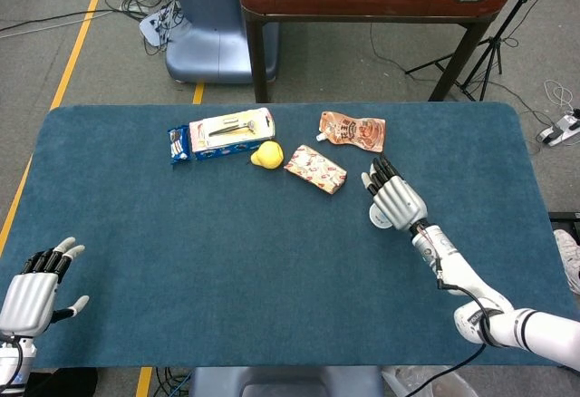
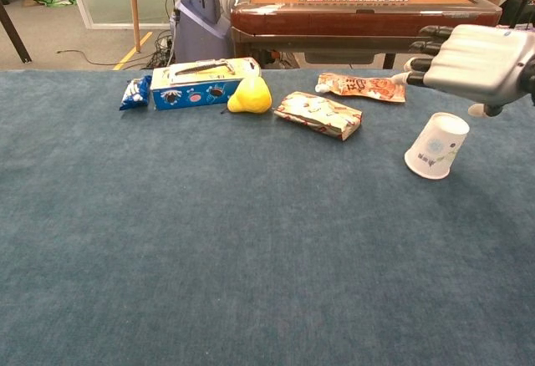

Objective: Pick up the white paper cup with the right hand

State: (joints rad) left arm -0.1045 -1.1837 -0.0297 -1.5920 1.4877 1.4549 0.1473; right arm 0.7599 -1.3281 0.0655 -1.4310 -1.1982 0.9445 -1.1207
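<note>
The white paper cup (image 2: 435, 144) stands mouth-down on the blue tabletop at the right, one round end facing up. My right hand (image 2: 481, 65) hovers just above and behind it with fingers spread, holding nothing. In the head view the right hand (image 1: 396, 199) covers most of the cup, and only a white sliver (image 1: 380, 223) shows at its lower edge. My left hand (image 1: 32, 293) hovers open at the near left corner of the table, far from the cup.
A patterned packet (image 2: 319, 114), an orange pouch (image 2: 361, 87), a yellow fruit-shaped object (image 2: 249, 95) and a blue box (image 2: 201, 83) line the far side of the table (image 2: 209, 241). A brown mahjong table (image 2: 359, 2) stands behind.
</note>
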